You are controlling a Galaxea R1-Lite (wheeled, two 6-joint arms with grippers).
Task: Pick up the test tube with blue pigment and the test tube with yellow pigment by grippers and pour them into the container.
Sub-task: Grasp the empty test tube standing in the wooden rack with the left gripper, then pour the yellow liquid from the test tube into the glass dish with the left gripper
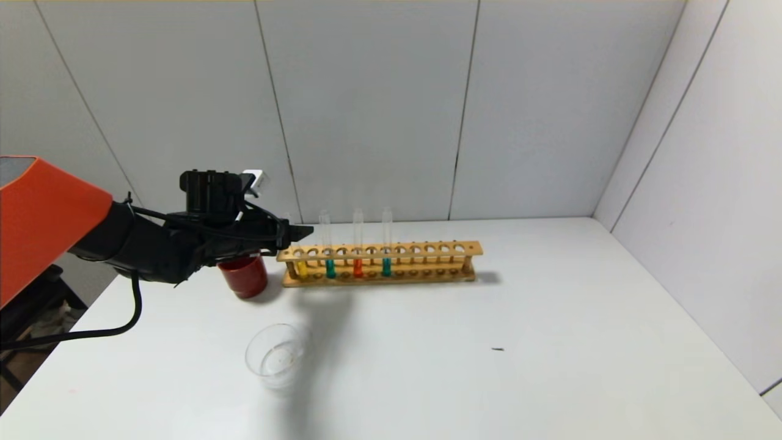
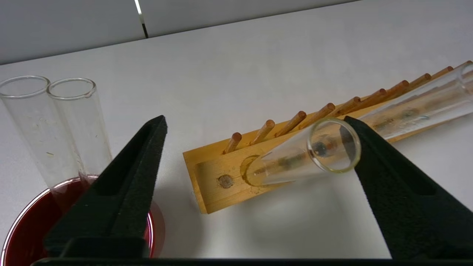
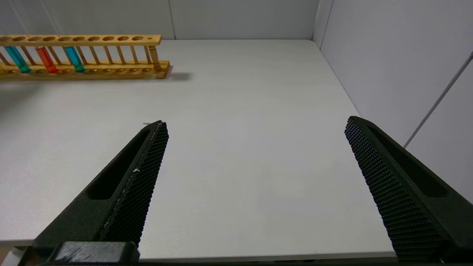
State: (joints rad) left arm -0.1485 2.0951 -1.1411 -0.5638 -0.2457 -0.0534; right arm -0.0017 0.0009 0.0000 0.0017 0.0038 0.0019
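A wooden rack (image 1: 427, 250) holds a yellow-liquid test tube (image 1: 302, 269) in its left end hole. To its right stand a teal-blue tube (image 1: 330, 267), an orange tube (image 1: 358, 267) and a second, look-alike teal-blue tube (image 1: 386, 266). My left gripper (image 1: 302, 231) is open at the rack's left end. In the left wrist view (image 2: 255, 118) the yellow tube's mouth (image 2: 334, 146) lies between the fingers, close against one finger (image 2: 373, 155). The clear glass container (image 1: 276, 356) stands in front, empty. My right gripper (image 3: 255, 122) is open and empty over bare table.
A dark red cup (image 1: 244, 275) with two empty tubes (image 2: 77, 118) stands just left of the rack, under my left arm. The right wrist view shows the rack (image 3: 111, 38) far off, the right wall and the table's near edge. A small dark speck (image 1: 498, 349) lies mid-table.
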